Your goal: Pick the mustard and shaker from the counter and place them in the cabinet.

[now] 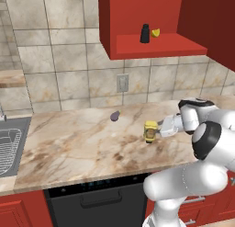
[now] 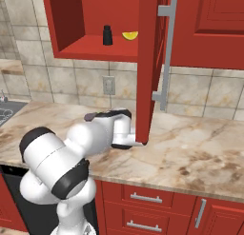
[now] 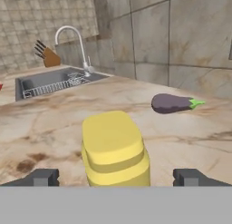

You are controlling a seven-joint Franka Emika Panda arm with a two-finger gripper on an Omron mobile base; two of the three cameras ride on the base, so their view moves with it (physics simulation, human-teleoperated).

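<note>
Yellow mustard (image 1: 150, 131) upright on the marble counter (image 1: 73, 148), tool (image 1: 157, 130) level beside it; black shaker (image 1: 145, 33) in the red cabinet (image 1: 137, 19) niche beside a lemon wedge (image 1: 156, 32). Right base view: shaker on the shelf. Hand view: tool's jaws wide open, mustard between fingertips (image 3: 41, 177), eggplant (image 3: 172, 103) beyond.

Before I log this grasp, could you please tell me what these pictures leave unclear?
- Mustard, hand view: its base is cut off by the bottom band, so its contact with the fingers is unclear.
- Mustard's label, left base view: too small to read.
- Gripper, right base view: hidden behind the cabinet door.
</note>
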